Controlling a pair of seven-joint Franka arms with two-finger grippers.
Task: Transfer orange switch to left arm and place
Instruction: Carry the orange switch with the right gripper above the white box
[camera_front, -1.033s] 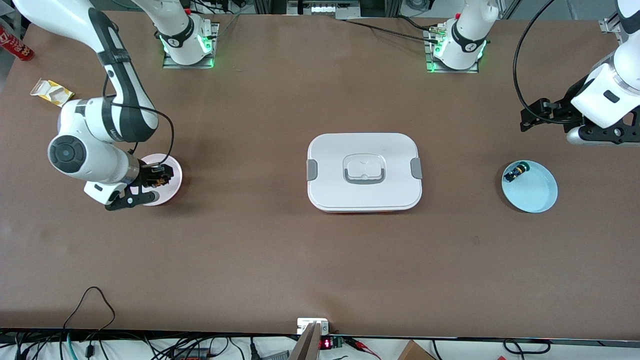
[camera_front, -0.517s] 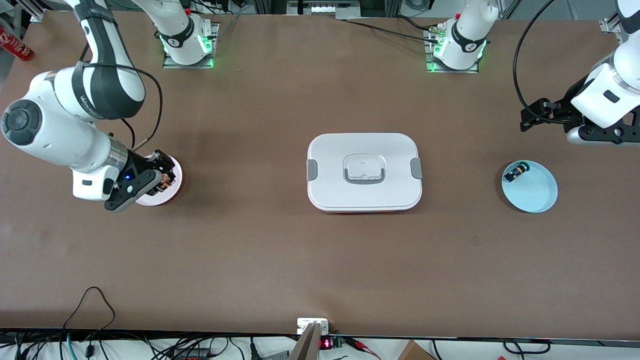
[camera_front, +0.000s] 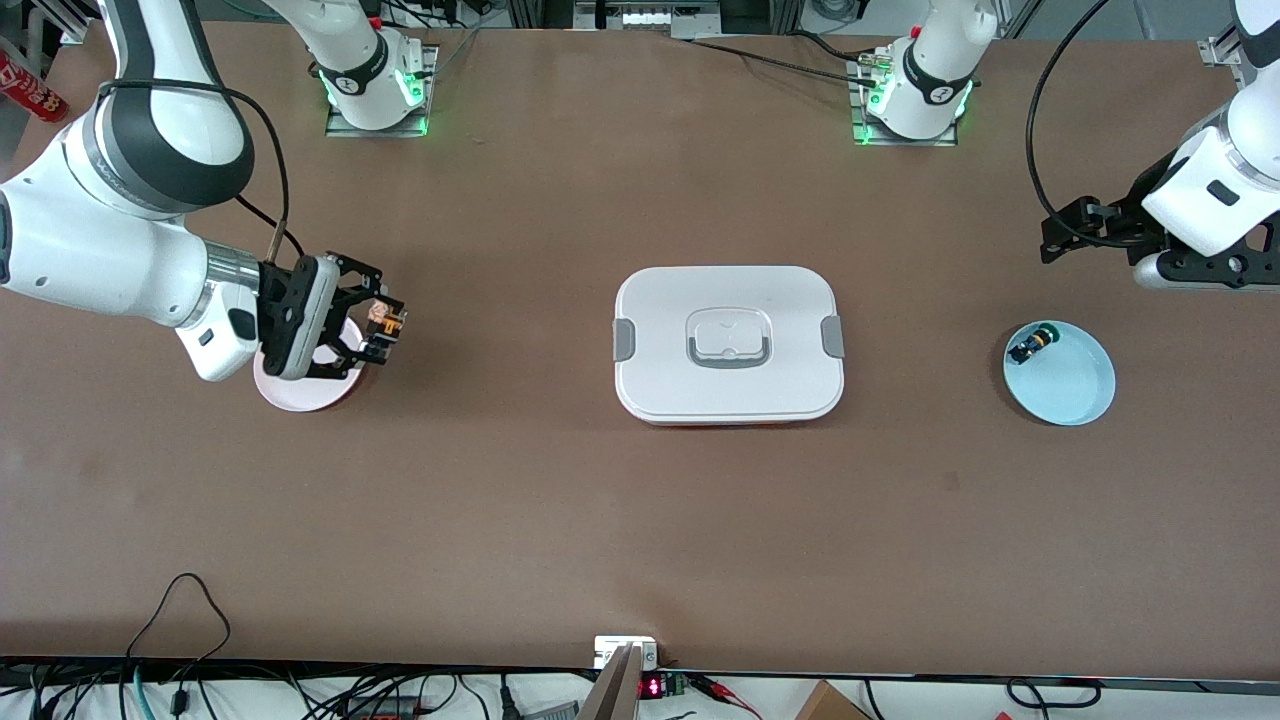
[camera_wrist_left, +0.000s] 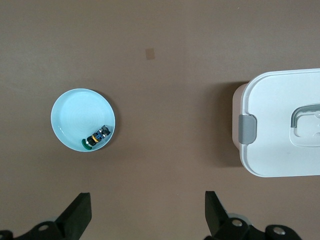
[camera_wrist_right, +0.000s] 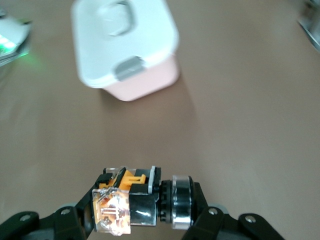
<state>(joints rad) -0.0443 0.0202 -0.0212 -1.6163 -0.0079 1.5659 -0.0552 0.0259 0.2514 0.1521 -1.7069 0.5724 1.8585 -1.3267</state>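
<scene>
The orange switch is a small black cylinder with an orange, clear-capped end. It lies crosswise between the fingers of my right gripper, which is shut on it. The gripper is in the air over the rim of the pink plate. In the right wrist view the orange switch fills the right gripper, and the box shows farther off. The white box with grey latches sits mid-table. My left gripper waits open over bare table by the blue plate; its fingers hold nothing.
A second small switch with a green cap lies in the blue plate, also seen as the green-capped switch in the left wrist view. The box's latch faces that plate. A red can sits at the right arm's end.
My right arm has lifted off the pink plate with the orange switch in its grip, turned its wrist and swung toward the box. The left arm has not moved.
</scene>
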